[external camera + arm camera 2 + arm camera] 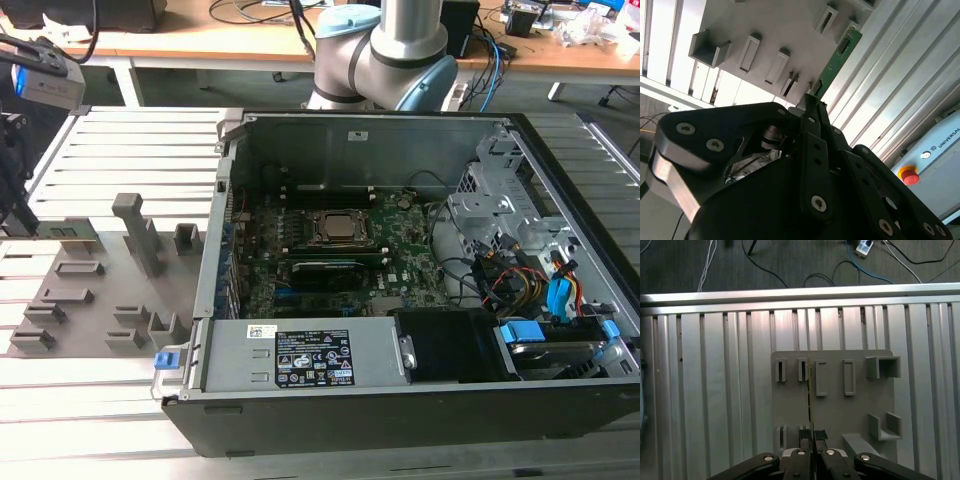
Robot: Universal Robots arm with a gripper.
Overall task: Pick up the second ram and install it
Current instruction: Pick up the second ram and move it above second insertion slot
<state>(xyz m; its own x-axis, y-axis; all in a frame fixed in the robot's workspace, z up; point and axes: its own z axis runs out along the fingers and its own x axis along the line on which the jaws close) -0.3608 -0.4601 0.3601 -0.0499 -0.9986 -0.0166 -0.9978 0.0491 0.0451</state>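
Note:
The second ram [72, 232] is a narrow green stick held on edge above the grey fixture plate [100, 300], at the exterior view's far left. My gripper [28, 228] has hold of its end there. In the second wrist view the green stick [838, 54] runs away from the black fingers [812, 130], which meet around its near end. In the first wrist view the ram [809, 390] appears edge-on as a thin line, with my gripper [812, 437] shut on it, one pad on each side.
The open computer case [420, 430] lies at the exterior view's right, with the green motherboard [400, 260], CPU socket [338, 228], cables and drive bays inside. The fixture plate carries several grey holders [135, 230]. Slatted aluminium table [100, 420] surrounds everything.

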